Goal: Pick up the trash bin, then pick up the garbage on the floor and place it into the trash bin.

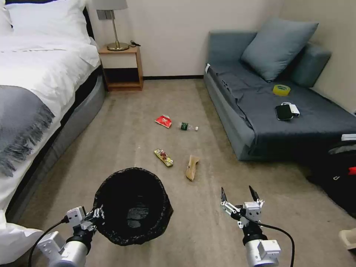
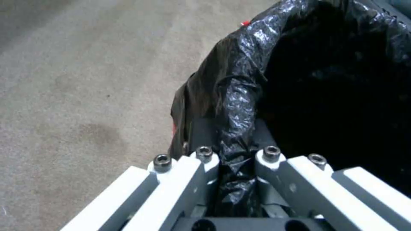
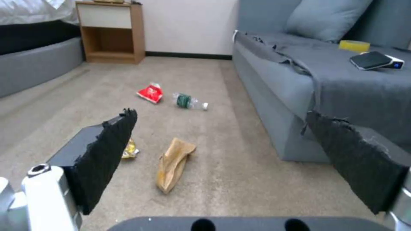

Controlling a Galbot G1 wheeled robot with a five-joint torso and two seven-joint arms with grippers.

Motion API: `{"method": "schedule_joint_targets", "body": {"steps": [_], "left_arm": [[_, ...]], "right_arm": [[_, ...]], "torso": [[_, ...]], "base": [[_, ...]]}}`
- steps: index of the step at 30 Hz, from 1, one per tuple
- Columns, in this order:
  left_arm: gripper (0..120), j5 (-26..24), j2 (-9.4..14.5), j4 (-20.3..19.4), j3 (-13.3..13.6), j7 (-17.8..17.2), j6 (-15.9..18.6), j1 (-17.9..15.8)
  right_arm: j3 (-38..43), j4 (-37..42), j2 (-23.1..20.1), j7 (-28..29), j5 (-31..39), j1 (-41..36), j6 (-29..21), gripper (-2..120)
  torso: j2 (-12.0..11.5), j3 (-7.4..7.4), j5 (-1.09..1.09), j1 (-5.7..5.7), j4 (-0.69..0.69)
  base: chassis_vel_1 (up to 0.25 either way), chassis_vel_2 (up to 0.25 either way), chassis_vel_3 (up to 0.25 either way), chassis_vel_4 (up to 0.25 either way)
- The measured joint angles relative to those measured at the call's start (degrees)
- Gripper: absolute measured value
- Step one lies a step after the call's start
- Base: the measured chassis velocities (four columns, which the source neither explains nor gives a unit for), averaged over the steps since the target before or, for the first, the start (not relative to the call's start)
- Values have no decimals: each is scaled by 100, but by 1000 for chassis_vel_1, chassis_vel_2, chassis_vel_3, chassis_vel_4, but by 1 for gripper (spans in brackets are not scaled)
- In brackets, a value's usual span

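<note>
The trash bin (image 1: 131, 205), round and black with a black bag lining it, hangs tilted above the carpet at the lower left. My left gripper (image 1: 97, 215) is shut on its left rim (image 2: 235, 106). Garbage lies on the carpet ahead: a red snack packet (image 1: 163, 121) (image 3: 150, 93), a clear bottle with a green label (image 1: 187, 127) (image 3: 188, 101), a yellow-brown wrapper (image 1: 163, 157) (image 3: 129, 150) and a tan paper piece (image 1: 191, 167) (image 3: 173, 163). My right gripper (image 1: 240, 195) (image 3: 227, 154) is open above the floor, short of the tan paper.
A grey sofa bed (image 1: 289, 111) lines the right side, with a yellow tape roll (image 1: 281, 89) and a black phone (image 1: 284, 112) on it. A white bed (image 1: 33, 92) runs along the left, and a wooden nightstand (image 1: 121, 68) stands by the far wall. Dark bags (image 1: 339, 174) sit at the right edge.
</note>
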Motion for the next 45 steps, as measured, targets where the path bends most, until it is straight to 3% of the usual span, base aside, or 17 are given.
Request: {"method": "schedule_joint_targets", "body": {"steps": [26,45], "left_arm": [[4,-284,55,142,-206,0,-24,-141],[4,-369,52,130,-321,-13,-23,-186]], "right_arm": [[-4,-109,71,-45,-109,25,-7,100],[-6,-168,42,-70,-114,59,0,100]], "torso": [[0,0,0,0,0],[0,0,0,0,0]], "base": [[0,0,0,0],[-73,78,78,-83]]}}
